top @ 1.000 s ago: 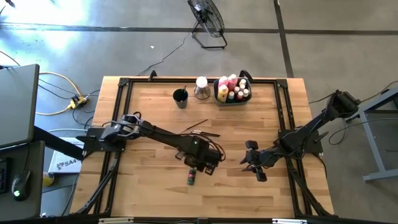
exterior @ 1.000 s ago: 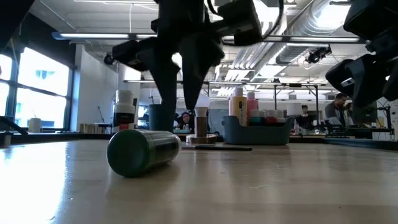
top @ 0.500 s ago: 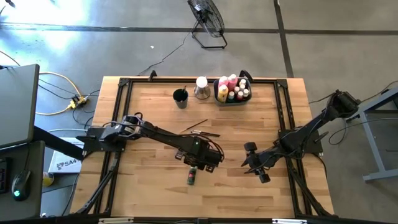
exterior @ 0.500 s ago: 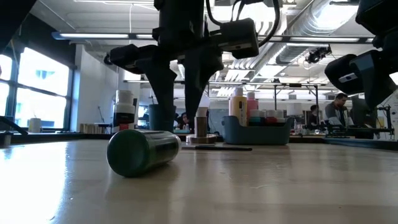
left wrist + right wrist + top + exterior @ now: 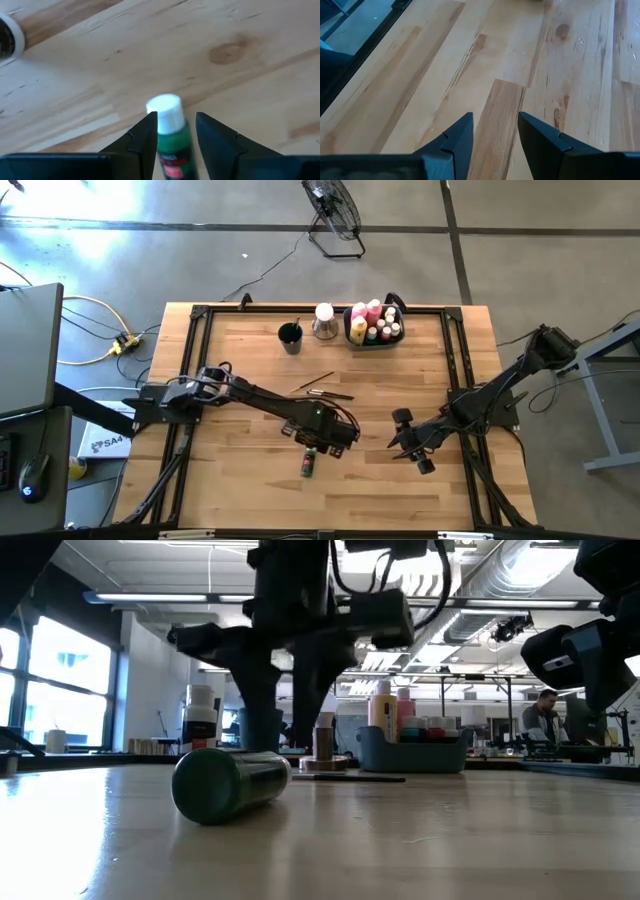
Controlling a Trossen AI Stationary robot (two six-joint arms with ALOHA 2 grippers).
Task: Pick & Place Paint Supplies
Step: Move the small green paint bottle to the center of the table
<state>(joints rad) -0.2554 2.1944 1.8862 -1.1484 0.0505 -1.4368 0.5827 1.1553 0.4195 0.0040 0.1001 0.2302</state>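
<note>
Lying on the table [image 5: 240, 490], a green paint bottle [image 5: 172, 142] is below the left gripper [image 5: 175, 131]'s parted jaws; the right gripper [image 5: 494, 131]'s jaws are held apart, empty.

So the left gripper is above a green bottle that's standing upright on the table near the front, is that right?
Not quite. The left gripper is above the green bottle, but the bottle is lying on its side on the table, not standing upright. The low view shows it lying lengthwise on the wood, and the left wrist view shows its white cap pointing along the table.
</note>
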